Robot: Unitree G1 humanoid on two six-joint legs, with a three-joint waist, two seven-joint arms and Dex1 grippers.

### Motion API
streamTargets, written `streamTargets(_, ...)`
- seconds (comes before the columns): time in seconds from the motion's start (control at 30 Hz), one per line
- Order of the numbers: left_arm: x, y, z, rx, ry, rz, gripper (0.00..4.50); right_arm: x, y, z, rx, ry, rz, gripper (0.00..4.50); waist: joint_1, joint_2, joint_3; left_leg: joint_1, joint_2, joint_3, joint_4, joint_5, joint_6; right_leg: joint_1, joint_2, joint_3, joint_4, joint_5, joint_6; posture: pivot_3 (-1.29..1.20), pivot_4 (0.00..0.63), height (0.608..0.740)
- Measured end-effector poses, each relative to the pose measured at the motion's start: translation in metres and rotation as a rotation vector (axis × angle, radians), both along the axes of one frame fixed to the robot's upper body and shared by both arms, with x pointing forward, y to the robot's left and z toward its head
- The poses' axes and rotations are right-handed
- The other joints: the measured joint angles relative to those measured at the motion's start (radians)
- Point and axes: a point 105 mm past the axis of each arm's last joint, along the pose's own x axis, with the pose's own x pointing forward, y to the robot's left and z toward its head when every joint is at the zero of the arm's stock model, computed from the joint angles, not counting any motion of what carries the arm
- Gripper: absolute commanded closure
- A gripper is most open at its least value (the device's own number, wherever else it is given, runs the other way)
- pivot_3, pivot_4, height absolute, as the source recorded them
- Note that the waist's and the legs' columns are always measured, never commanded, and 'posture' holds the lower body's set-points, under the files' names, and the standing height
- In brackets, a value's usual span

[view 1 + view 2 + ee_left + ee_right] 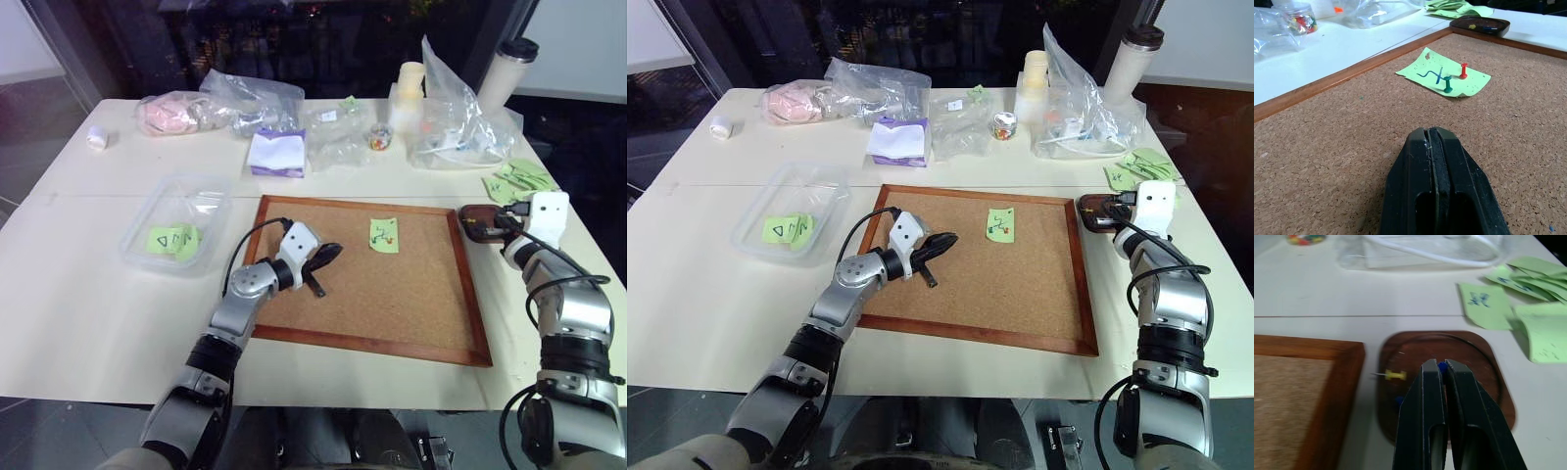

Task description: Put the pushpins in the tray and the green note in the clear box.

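The green note (1436,74) with a blue squiggle lies on the corkboard, with a red pushpin (1463,71) and a green pushpin (1448,84) standing in it. My left gripper (1431,134) is shut and empty, low over the cork a short way from the note. The dark brown tray (1480,363) sits just right of the board with a yellow pushpin (1394,375) in it. Over the tray, my right gripper (1442,366) is shut with a blue pushpin (1441,364) showing between its tips. The clear box (147,211) at the left holds other green notes.
The wood-framed corkboard (392,294) fills the table's centre. Loose pale green slips (519,179) lie beyond the tray. Along the back stand crinkled plastic bags (250,98), a small jar of pins (380,137), a purple-and-white packet (276,155) and a tumbler (506,69).
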Motion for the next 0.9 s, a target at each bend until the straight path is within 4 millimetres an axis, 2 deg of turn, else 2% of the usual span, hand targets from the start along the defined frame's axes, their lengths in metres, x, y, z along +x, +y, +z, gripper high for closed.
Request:
streamTargets(0.03,0.000,0.000,0.000,0.001,0.000,-0.001,4.50,0.000,-0.001,-0.003,0.004,0.006,-0.004,4.39,0.000,0.000,0.000,0.000,0.000,0.000,0.000,0.000,0.000,0.000,0.000,0.000,0.000,0.000,0.000,0.00,0.150,0.740)
streamTargets(0.13,0.000,0.000,0.000,0.002,0.000,-0.003,4.50,0.000,-0.004,-0.010,0.013,0.019,-0.012,3.55,0.000,0.002,-0.001,0.000,0.000,0.000,0.000,0.000,0.000,0.000,0.000,0.000,0.000,0.000,0.000,0.00,0.150,0.740)
streamTargets(0.2,0.000,0.000,-0.001,0.004,0.000,-0.003,4.50,0.001,-0.004,-0.010,0.013,0.017,-0.011,2.61,0.000,0.002,-0.001,0.000,0.000,0.000,0.000,0.000,0.000,0.000,0.000,0.000,0.000,0.000,0.000,0.00,0.150,0.740)
streamTargets(0.27,0.000,0.000,-0.001,0.005,-0.001,-0.004,4.50,0.001,-0.003,-0.009,0.018,0.012,-0.008,1.50,0.000,0.003,-0.002,0.000,0.000,0.000,0.000,0.000,0.000,0.000,0.000,0.000,0.000,0.000,0.000,0.00,0.150,0.740)
streamTargets(0.3,-0.001,-0.001,-0.001,0.005,-0.001,-0.004,4.50,0.001,-0.003,-0.009,0.020,0.012,-0.007,1.20,0.000,0.003,-0.002,0.000,0.000,0.000,0.000,0.000,0.000,0.000,0.000,0.000,-0.001,0.000,0.000,0.00,0.150,0.740)
streamTargets(0.37,-0.001,-0.001,-0.001,0.005,-0.001,-0.004,4.50,0.001,-0.003,-0.009,0.022,0.011,-0.005,0.20,0.001,0.003,-0.002,0.000,0.000,0.000,0.000,0.000,0.000,0.000,0.000,0.000,-0.001,0.000,0.000,0.00,0.150,0.740)
streamTargets(0.4,-0.001,-0.001,-0.001,0.005,-0.001,-0.004,4.50,0.001,-0.002,-0.009,0.023,0.010,-0.004,0.09,0.001,0.003,-0.002,0.000,0.000,0.000,0.000,0.000,0.000,0.000,0.000,0.000,-0.001,0.000,0.000,0.00,0.150,0.740)
streamTargets(0.67,0.000,-0.001,-0.001,0.003,-0.002,-0.003,4.50,0.003,0.008,0.003,0.021,-0.019,0.055,0.09,0.002,0.003,-0.002,0.000,0.000,0.000,0.000,0.000,0.000,0.000,0.000,0.000,-0.001,0.000,0.000,0.00,0.150,0.740)
streamTargets(0.77,0.000,-0.001,-0.001,0.002,-0.002,-0.001,4.50,0.000,0.029,0.015,0.036,-0.044,0.163,0.09,0.003,0.003,-0.002,0.000,0.000,-0.001,-0.001,0.000,0.000,0.000,0.000,0.000,-0.001,0.000,0.000,0.00,0.150,0.740)
streamTargets(0.9,0.000,-0.002,-0.001,0.000,-0.001,0.002,4.50,-0.014,0.080,0.019,0.039,-0.033,0.403,0.09,0.004,0.003,-0.002,0.000,0.000,-0.001,-0.001,0.000,0.000,0.000,0.000,0.000,-0.001,0.000,0.000,0.00,0.150,0.740)
